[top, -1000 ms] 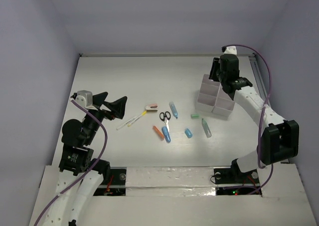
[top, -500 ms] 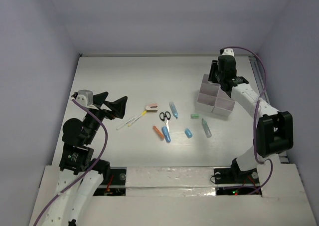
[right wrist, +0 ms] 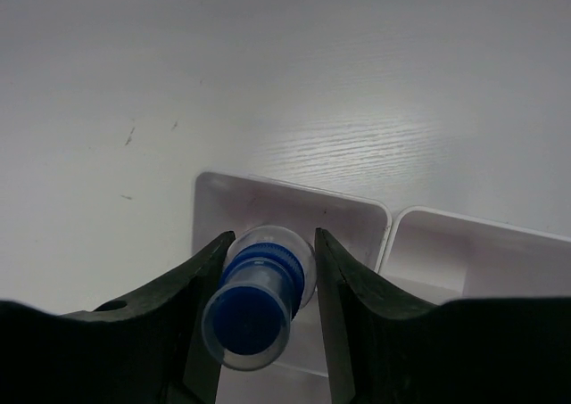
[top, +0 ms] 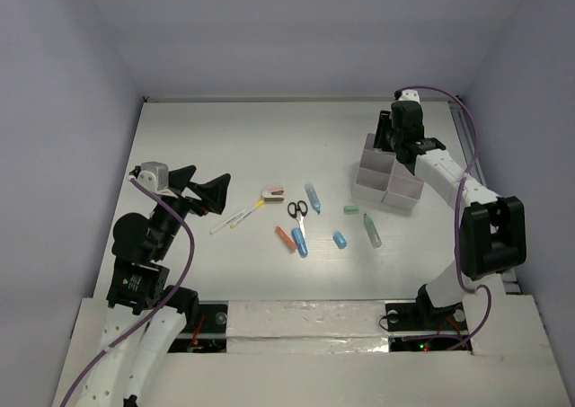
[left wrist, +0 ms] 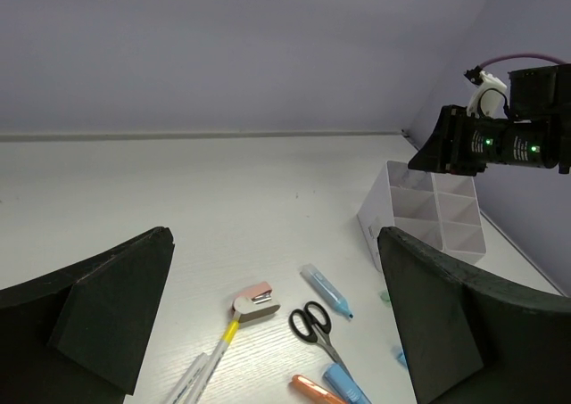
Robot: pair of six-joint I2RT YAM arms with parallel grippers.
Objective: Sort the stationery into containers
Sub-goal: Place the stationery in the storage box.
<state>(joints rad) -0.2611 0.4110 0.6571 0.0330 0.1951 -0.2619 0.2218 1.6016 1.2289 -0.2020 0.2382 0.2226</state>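
Bottle with blue cap gripped by right claw above white boxes, left claw released, scissors ahead

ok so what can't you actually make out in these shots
Right wrist view: the blue-capped bottle is seen end-on; its body and the white box's floor are hidden behind it and the fingers.
Top view: the right arm hides that bottle; the white pens are too small to separate.
Left wrist view: orange marker and blue marker cut by the bottom edge.
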